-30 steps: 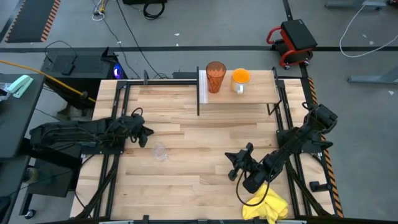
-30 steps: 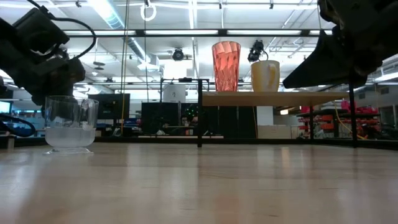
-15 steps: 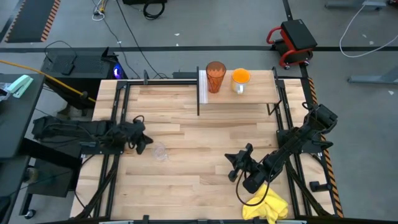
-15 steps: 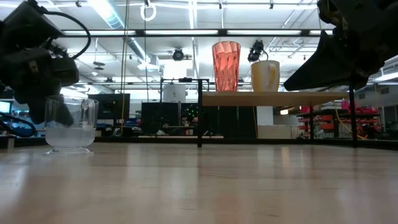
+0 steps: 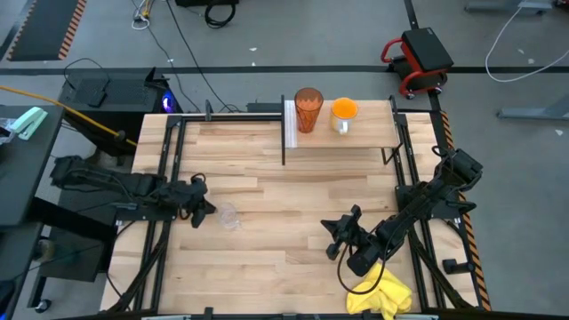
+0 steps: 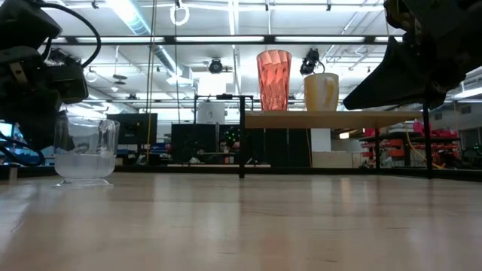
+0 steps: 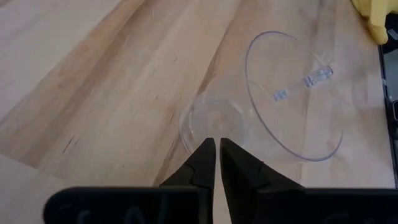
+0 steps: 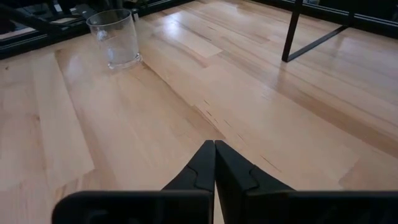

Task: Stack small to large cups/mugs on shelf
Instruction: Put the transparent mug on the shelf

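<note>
The small clear glass (image 5: 228,216) stands upright on its base on the tabletop at the left; it also shows in the low view (image 6: 85,148) and the left wrist view (image 7: 273,99). My left gripper (image 5: 207,214) is shut, just to the glass's left, its fingertips (image 7: 217,144) close to the glass's lower wall. The tall dark-orange tumbler (image 5: 308,110) and the shorter orange cup (image 5: 343,113) stand side by side on the raised shelf (image 5: 347,140) at the far edge. My right gripper (image 5: 336,240) is shut and empty, low over the near right of the table. My left gripper's shut fingertips (image 7: 208,149) stand right at the left side of the glass, near its base (image 7: 214,121), slanting down from the table's left. I cannot tell whether they touch it.
A yellow cloth (image 5: 382,293) lies at the near right corner, beside my right arm. The shelf's black legs (image 8: 292,31) stand on the tabletop at the far side. Bare wood lies between the glass and the shelf.
My left gripper has gone toward the table's near edge, coming alongside the glass's left side. The glass has stayed where it was. My right arm has kept still.
</note>
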{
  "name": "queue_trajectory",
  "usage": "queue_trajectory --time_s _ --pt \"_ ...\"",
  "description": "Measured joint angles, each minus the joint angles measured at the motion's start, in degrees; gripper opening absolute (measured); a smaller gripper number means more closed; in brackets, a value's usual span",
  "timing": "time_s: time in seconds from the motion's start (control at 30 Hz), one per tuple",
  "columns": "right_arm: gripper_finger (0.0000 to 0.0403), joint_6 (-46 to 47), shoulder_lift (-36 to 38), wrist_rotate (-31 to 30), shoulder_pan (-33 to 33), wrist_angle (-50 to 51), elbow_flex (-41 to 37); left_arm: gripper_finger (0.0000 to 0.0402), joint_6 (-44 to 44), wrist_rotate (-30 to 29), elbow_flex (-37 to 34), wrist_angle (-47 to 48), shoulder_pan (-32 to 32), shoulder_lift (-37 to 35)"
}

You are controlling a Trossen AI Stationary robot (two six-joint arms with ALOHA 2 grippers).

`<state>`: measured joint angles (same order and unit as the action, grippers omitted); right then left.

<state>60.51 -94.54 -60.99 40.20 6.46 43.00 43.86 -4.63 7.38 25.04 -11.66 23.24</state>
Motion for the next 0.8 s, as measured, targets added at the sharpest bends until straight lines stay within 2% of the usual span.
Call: queue_trajectory --time_s 0.2,0.4,0.8 --pt "0.0012 0.0 0.0 0.8 0.0 0.0 0.0 0.0025 2.0 -0.1 0.0 0.0 -2.4 0.0" --pt "0.0011 -0.2 0.0 9.7 0.0 -0.9 0.0 0.0023 2.0 -1.9 0.0 -1.4 -4.4 0.0" --pt "0.0011 -6.6 0.0 10.7 0.1 -6.3 0.0 0.0021 2.0 -4.7 -0.1 -4.2 -6.3 0.0"
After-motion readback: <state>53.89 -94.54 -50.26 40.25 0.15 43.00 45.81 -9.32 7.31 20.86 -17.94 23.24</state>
